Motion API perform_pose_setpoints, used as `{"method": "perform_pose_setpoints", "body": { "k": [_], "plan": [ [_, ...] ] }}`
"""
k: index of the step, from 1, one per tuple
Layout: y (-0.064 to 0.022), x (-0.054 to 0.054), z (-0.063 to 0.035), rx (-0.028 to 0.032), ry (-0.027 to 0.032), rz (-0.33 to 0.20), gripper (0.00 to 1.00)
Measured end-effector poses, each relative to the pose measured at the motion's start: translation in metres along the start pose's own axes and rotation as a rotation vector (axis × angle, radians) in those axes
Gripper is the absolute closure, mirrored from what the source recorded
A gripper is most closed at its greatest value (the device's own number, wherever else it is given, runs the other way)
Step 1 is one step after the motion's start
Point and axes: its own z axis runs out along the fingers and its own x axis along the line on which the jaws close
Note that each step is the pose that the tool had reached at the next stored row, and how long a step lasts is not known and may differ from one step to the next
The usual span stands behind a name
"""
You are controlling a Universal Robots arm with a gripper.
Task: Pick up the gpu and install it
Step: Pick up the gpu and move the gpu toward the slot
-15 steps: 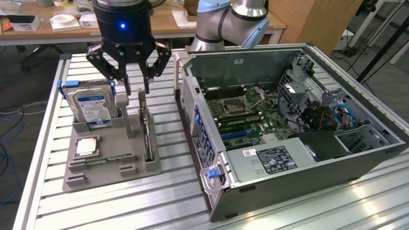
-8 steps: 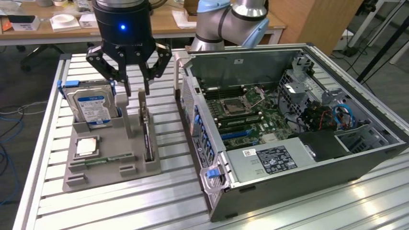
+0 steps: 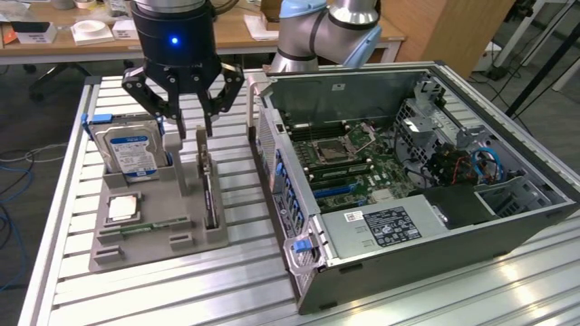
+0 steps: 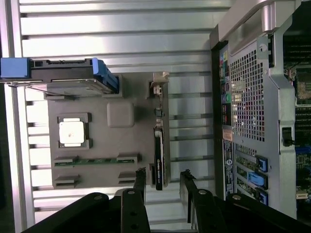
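1. Bench (image 3: 136,299): slatted aluminium top that carries everything listed below.
2. Computer case (image 3: 453,244): open tower lying on its side at the exterior view's right. The motherboard is exposed, and the case stands just beside the parts holder.
3. Parts holder (image 3: 159,217): flat grey fixture with slots and pockets, resting on the bench.
4. Gripper (image 3: 195,129): black, with its fingers partly open and grasping nothing. It hangs over the gpu's bracket end; in the wrist view one finger (image 4: 141,177) sits to each side of the card's line.
5. Hard drive (image 3: 132,153): silver with a blue-white label, upright in the holder's rear slot.
6. Gpu (image 3: 208,197): dark card standing on edge in the holder's slot nearest the case.
7. Processor (image 3: 122,208): square, lying flat in its pocket.
8. Memory stick (image 3: 149,226): narrow and green, lying beside the processor.
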Motion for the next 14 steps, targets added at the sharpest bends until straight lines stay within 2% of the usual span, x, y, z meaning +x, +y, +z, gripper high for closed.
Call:
{"method": "perform_pose_setpoints", "body": {
  "k": [14],
  "plan": [
    [-0.0046,-0.0003,-0.0001,0.0001,0.0001,0.000,0.58]
  ]
}}
